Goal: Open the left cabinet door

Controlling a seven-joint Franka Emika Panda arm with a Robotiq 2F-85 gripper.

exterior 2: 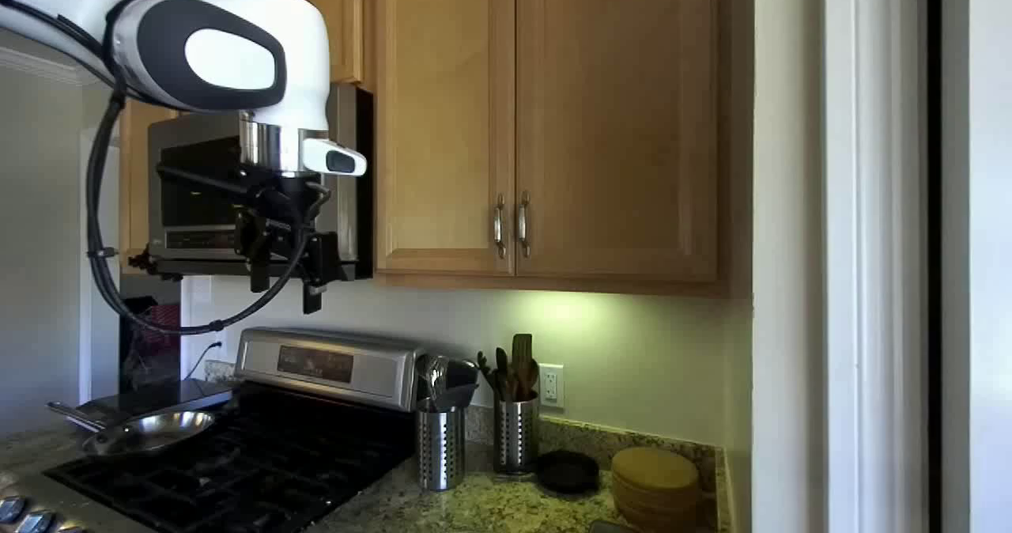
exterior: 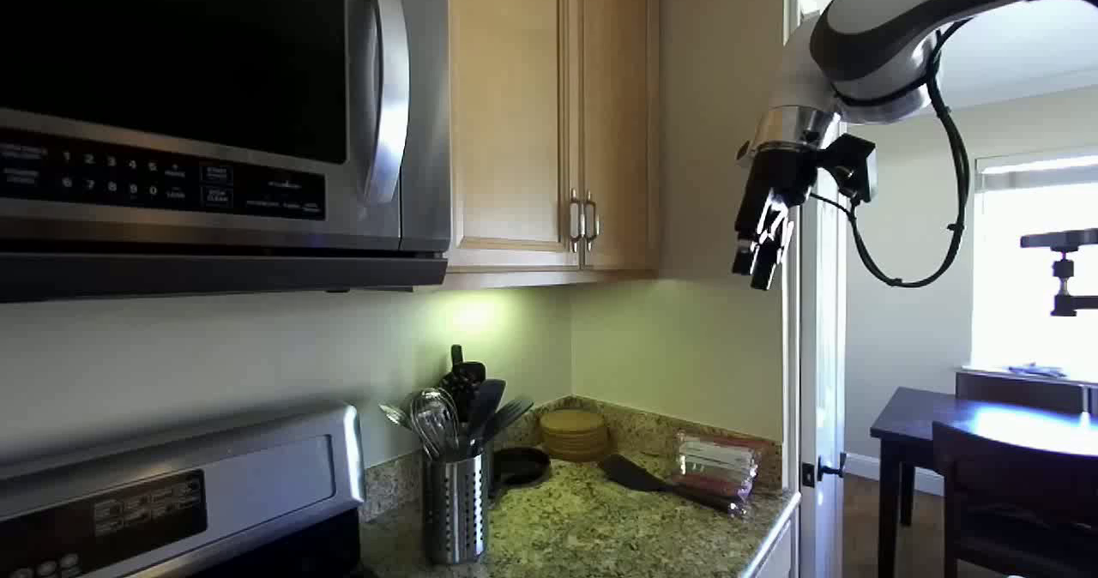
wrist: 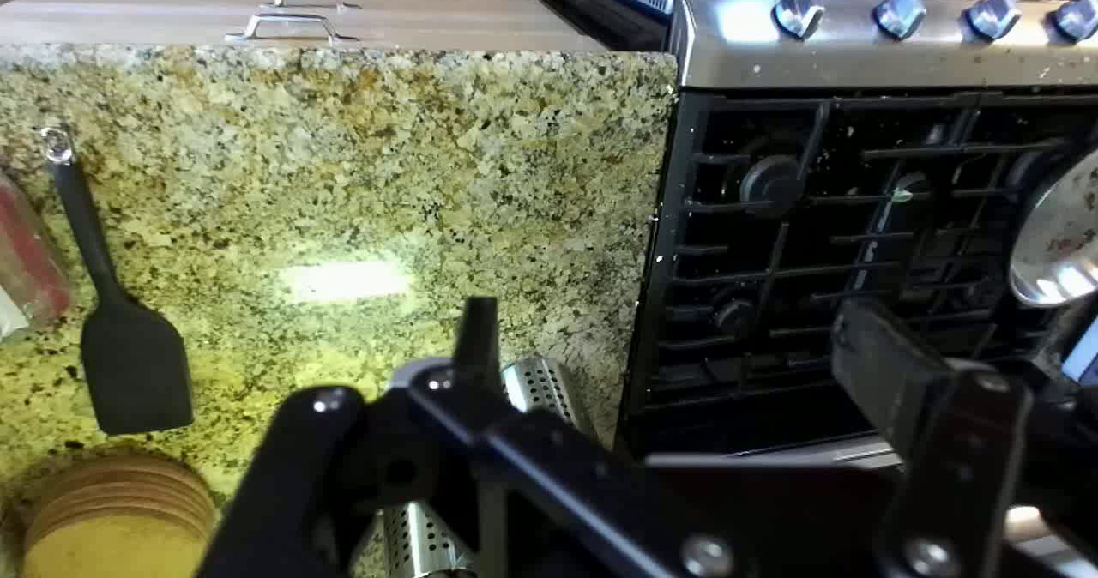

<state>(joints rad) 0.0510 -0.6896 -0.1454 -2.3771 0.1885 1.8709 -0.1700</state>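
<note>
Over the back edge of the surface, toward the stove end, I see the left door, closed and flush with the right door. Its slim left handle stands upright near the lower right corner, just beside the right handle across the seam. On the left door's other side is the microwave, above the stove.

The arm reaches in high, and its pincer hangs fingers-down, well apart from the left door and both handles. It is spread wide: in the wrist view one finger shows against the surface and its mate against the stove, either side of the edge where those two meet.

Down on the surface, a canister stands near the stove-side edge, with a second canister by the back edge and a black dish just beside that. A round stack takes the back corner away from the stove. A wrapped packet lies along the edge opposite the stove, a spatula just beside it with its handle toward the front edge. A pan sits on the stove, at the side away from the surface.
</note>
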